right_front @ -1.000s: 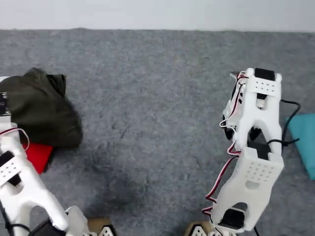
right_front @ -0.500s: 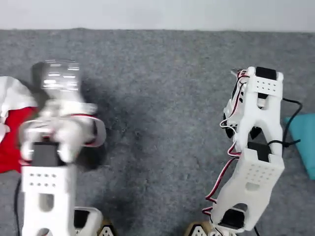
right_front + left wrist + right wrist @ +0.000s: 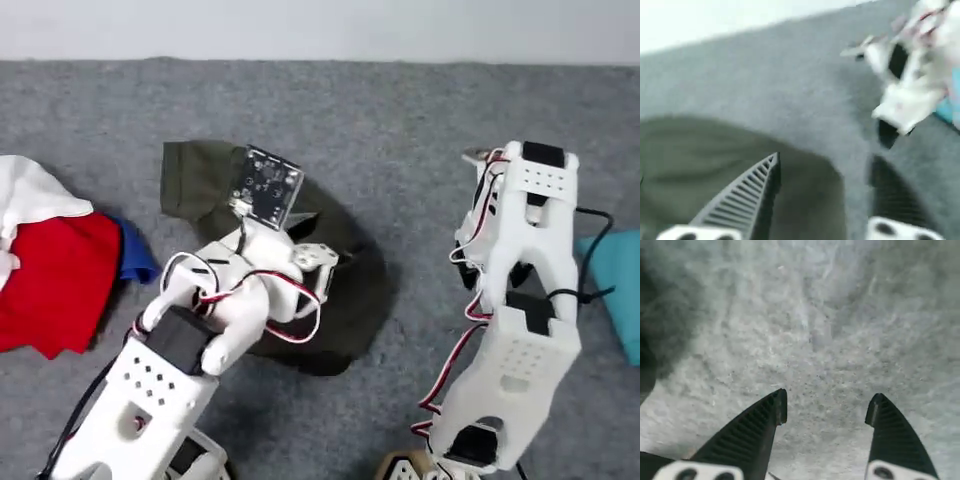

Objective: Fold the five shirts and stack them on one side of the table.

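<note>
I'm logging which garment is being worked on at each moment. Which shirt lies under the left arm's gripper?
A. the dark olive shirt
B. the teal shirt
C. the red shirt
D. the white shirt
A: the dark olive shirt lies spread beneath the left gripper, while the red shirt sits apart at the table's edge and the teal shirt is at the opposite edge.

We take the olive shirt (image 3: pixel 355 285) as our mark. Beyond it, toward the wall, the grey carpet (image 3: pixel 380 110) lies open. The left arm (image 3: pixel 215 320) hangs over the shirt. The right arm (image 3: pixel 520 300) stands to its right, with a narrow lane between them. The red shirt (image 3: pixel 50 275) lies apart, off the shirt's left side.
</note>
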You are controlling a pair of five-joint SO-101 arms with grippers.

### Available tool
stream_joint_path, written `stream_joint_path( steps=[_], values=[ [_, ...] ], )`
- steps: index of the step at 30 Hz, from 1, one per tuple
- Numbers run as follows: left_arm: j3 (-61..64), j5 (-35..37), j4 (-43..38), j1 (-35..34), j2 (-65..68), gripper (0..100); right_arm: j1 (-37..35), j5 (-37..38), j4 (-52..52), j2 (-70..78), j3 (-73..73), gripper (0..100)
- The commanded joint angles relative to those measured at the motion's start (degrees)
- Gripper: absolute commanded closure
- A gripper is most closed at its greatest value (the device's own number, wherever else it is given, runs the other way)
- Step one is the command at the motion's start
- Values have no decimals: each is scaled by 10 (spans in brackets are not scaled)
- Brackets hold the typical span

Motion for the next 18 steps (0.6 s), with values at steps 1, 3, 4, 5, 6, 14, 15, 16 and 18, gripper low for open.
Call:
stream_joint_path(
  steps=[1, 3, 4, 5, 6, 14, 15, 16, 18],
  values=[
    [-8, 33, 50, -64, -8, 617, -22, 49, 25, -56, -1, 731],
    [-7, 36, 55, -128, -11, 617, -52, 62, 25, -73, 0, 731],
    [-6, 36, 55, -170, -11, 617, -71, 66, 25, -82, 0, 726],
    [-5, 36, 59, -219, -11, 617, -90, 68, 26, -91, 0, 709],
    [-4, 36, 70, -267, -10, 617, -110, 68, 26, -100, 4, 681],
    [-4, -37, 256, -556, -7, 616, -320, 70, 25, -178, 125, 495],
    [-4, -60, 269, -582, -7, 616, -350, 76, 25, -190, 145, 503],
    [-4, -76, 275, -608, -7, 616, -380, 86, 25, -204, 165, 511],
    [-4, -100, 274, -660, -6, 616, -438, 99, 25, -235, 204, 531]
  ],
)
